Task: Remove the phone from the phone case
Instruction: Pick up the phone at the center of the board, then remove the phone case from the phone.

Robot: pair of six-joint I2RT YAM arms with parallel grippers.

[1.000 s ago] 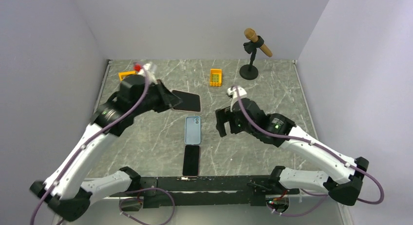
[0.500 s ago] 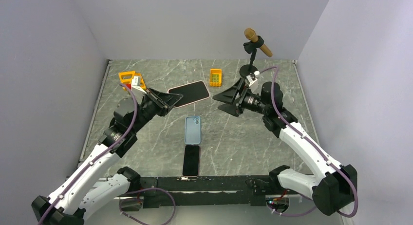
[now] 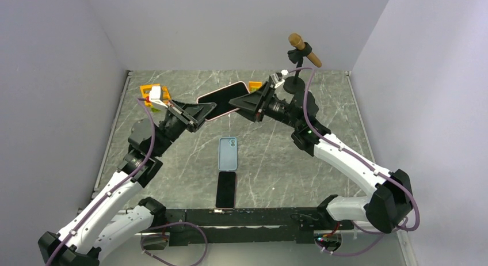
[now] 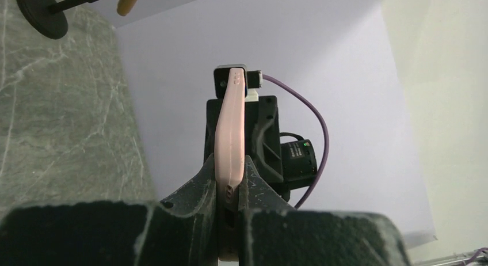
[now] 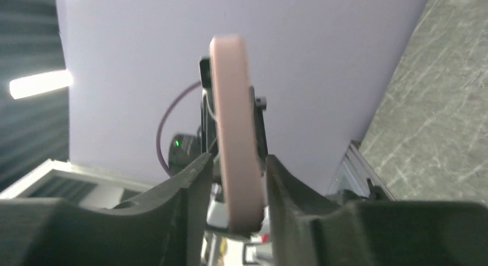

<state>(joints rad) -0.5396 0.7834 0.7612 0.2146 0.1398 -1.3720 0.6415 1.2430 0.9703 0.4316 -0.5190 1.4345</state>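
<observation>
A phone in a pink phone case [image 3: 221, 100] hangs in the air above the back of the table, screen up and tilted. My left gripper [image 3: 201, 113] is shut on its left end; in the left wrist view the fingers [image 4: 198, 188] pinch the pink case's edge [image 4: 230, 128]. My right gripper [image 3: 241, 105] straddles the right end. In the right wrist view the case [image 5: 232, 133] sits between the fingers [image 5: 190, 179] with a thin gap on each side, so that gripper [image 5: 235, 182] is open.
A light blue case [image 3: 227, 153] and a black phone [image 3: 226, 189] lie on the marble table [image 3: 288, 162] in front of the arms. A microphone on a stand [image 3: 297, 61] is at the back right, orange toys [image 3: 153, 92] at the back left.
My left gripper has lifted the pink-cased phone off the table. The right arm has swung up to the phone's other end and its jaws have narrowed around it.
</observation>
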